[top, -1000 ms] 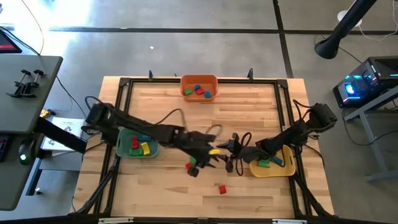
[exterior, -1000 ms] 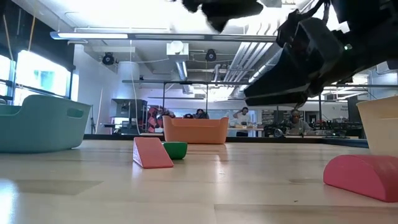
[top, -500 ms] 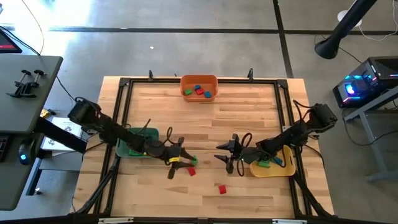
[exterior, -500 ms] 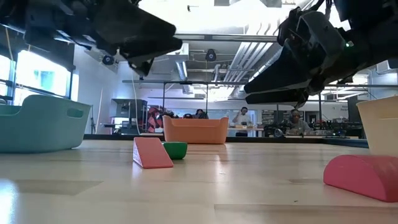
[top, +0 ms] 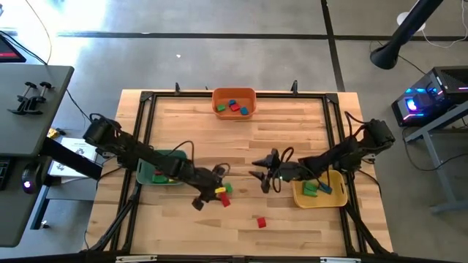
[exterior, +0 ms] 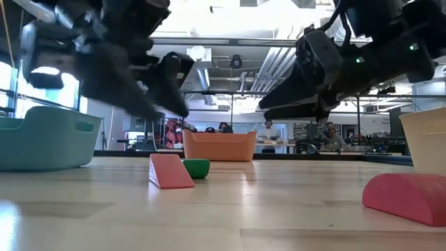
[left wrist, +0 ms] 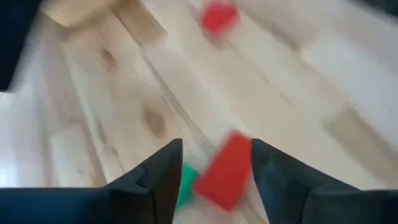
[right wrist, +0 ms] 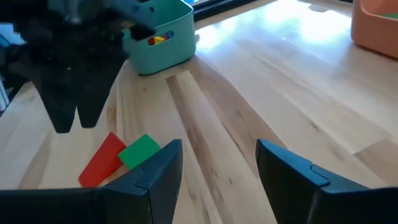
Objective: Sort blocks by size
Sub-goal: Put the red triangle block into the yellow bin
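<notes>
A pale wooden surface (top: 241, 139) of lengthwise planks is framed by dark metal rails. Three smooth plastic bins with rounded corners are seen on it: an orange bin (top: 234, 102) at the far edge, a green bin (top: 158, 169) on the left and a yellow bin (top: 319, 191) on the right.

The blocks are small, solid-coloured and hard-edged. Near the middle of the surface a red block (top: 225, 201) with a slanted face and a green block (top: 227, 188) lie touching each other; in the low view they show as a pinkish slab (exterior: 169, 171) with a rounded green piece (exterior: 196, 168) just behind it. A second red block (top: 260, 221) lies apart, nearer the front edge. Red, green and blue blocks are heaped in the orange bin, and several more in the other two bins, too small to be counted.

The left gripper (top: 208, 193) hangs above the red and green pair, its fingers parted and nothing between them; a yellow spot beside it cannot be made out. The left wrist view is blurred. The right gripper (top: 265, 174) is held over bare wood near the yellow bin, fingers spread and empty.
</notes>
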`<move>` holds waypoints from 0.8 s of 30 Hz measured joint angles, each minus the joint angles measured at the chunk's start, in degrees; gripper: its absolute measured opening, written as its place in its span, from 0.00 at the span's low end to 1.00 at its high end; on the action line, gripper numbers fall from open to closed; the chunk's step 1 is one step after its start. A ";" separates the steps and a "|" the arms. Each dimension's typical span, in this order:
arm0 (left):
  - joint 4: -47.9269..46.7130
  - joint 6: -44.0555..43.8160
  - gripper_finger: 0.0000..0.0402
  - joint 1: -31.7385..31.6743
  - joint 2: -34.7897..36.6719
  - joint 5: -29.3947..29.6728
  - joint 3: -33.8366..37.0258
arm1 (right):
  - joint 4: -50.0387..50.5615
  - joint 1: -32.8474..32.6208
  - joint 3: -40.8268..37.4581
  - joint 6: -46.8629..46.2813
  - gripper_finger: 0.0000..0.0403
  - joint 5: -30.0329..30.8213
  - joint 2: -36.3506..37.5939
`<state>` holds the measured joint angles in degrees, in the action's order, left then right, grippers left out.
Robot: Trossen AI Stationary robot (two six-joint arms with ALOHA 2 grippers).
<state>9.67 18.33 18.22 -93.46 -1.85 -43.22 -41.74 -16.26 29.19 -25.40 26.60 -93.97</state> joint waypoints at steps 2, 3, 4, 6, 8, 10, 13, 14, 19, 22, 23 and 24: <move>-4.06 1.11 0.47 0.02 -0.37 -0.18 -1.10 | 0.00 0.72 0.00 0.30 0.49 -0.15 0.00; -4.50 1.10 0.48 -0.01 -0.60 -0.77 -1.20 | 0.00 1.11 0.00 0.36 0.49 -0.15 0.00; -4.21 1.20 0.49 -0.11 -0.88 -1.57 -1.20 | 0.00 1.42 0.00 0.34 0.49 -0.15 0.00; -3.25 1.49 0.49 -0.24 -1.62 -3.64 -1.29 | 0.00 1.82 0.00 0.35 0.49 -0.12 0.00; -3.32 1.43 0.49 -0.22 -2.54 -3.89 -1.29 | 0.00 2.04 0.00 0.35 0.49 -0.15 0.02; -3.41 1.42 0.48 -0.24 -3.90 -3.87 -1.31 | 0.07 2.04 0.00 0.36 0.49 -0.17 0.02; -1.80 0.29 0.47 -0.24 -6.45 -3.83 -1.29 | 0.36 2.04 0.00 0.38 0.49 -0.18 0.04; -1.04 -0.34 0.46 -0.24 -7.27 -3.82 -1.29 | 0.38 2.04 0.00 0.41 0.49 -0.22 0.04; -0.42 -4.28 0.46 0.19 -8.31 -3.53 -1.49 | 0.36 1.93 0.00 0.17 0.49 -0.73 0.04; -4.72 -8.48 0.46 1.55 -5.78 -3.18 -1.54 | 0.37 1.76 0.00 0.17 0.49 -0.71 0.04; -7.66 -10.11 0.46 2.23 -4.75 -2.61 -2.15 | 0.37 1.76 0.00 0.26 0.49 -0.71 0.04; -11.17 -11.83 0.46 2.95 -3.67 -1.76 -3.05 | 0.37 1.76 0.00 0.36 0.49 -0.71 0.04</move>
<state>-1.50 6.49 21.17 -97.13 -3.60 -46.28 -41.36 -14.50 29.19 -25.04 25.89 -93.93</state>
